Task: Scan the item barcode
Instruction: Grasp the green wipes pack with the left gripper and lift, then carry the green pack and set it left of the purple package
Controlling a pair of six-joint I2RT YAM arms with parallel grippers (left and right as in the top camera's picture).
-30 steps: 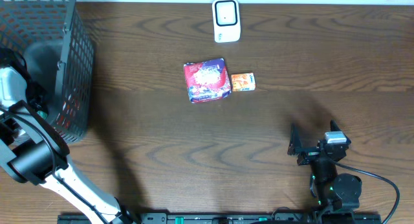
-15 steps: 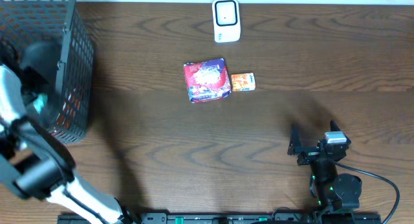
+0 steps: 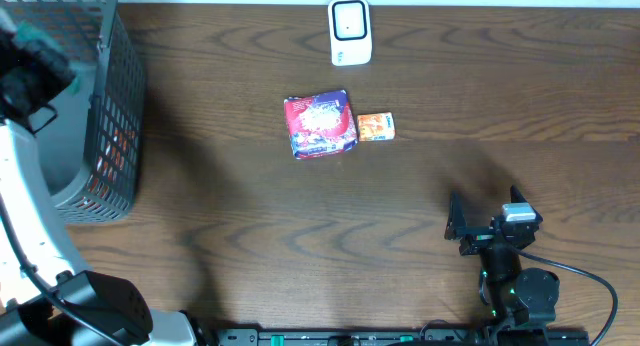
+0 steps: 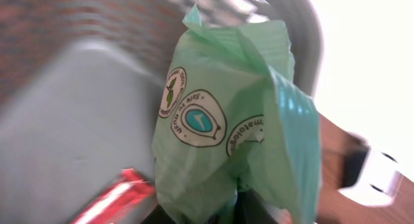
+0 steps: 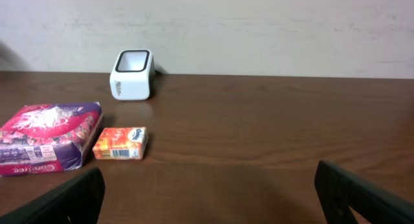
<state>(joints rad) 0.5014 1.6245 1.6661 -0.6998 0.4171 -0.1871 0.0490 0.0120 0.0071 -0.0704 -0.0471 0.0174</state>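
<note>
Left wrist: green packet (image 4: 220, 120), long axis vertical, crimped end up.

- Grey mesh basket (image 3: 118, 96), standing at the left end of the tabletop (image 3: 400, 196).
- Red-and-purple packet (image 3: 320, 126), lying flat mid-tabletop.
- Small orange box (image 3: 376, 127), just beside the packet, well apart from the basket.
</note>
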